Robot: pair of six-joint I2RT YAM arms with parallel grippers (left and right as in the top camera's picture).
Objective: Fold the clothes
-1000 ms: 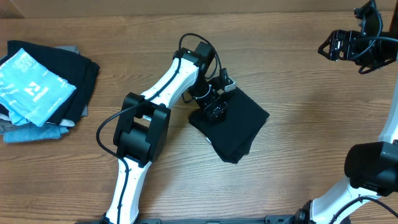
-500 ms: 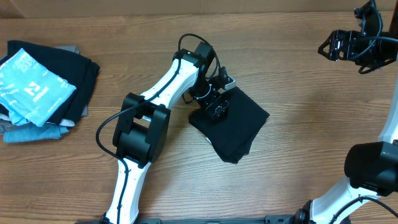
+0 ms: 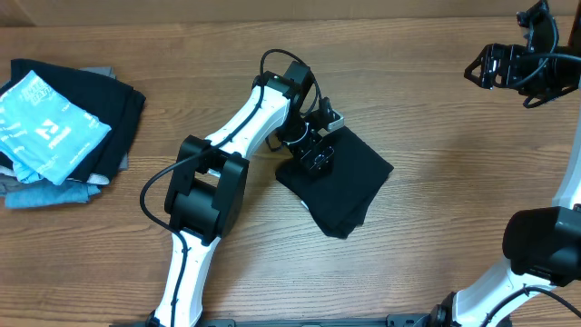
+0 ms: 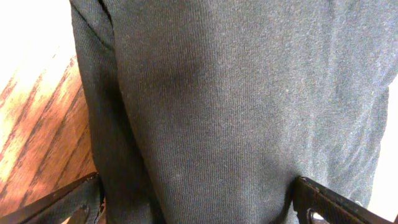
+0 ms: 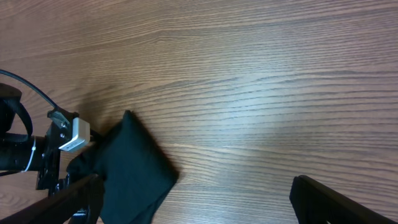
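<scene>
The clothes (image 3: 349, 186), a plain black T-shirt, lie folded into a small tilted rectangle in the middle of the wooden table. My left gripper (image 3: 315, 156) is low over the shirt's upper-left edge. In the left wrist view the dark fabric (image 4: 236, 93) fills nearly the whole picture, and the fingers (image 4: 326, 202) stand wide apart, open, on either side of it. My right gripper (image 3: 486, 65) hangs open at the far right, well away from the shirt. The right wrist view shows the shirt (image 5: 127, 168) at lower left, with nothing between the fingers (image 5: 339, 199).
A pile of other garments (image 3: 64, 127) sits at the table's left edge, a light-blue piece with white print on top of black, grey and blue ones. Bare wood (image 3: 454, 154) separates the shirt from the right arm.
</scene>
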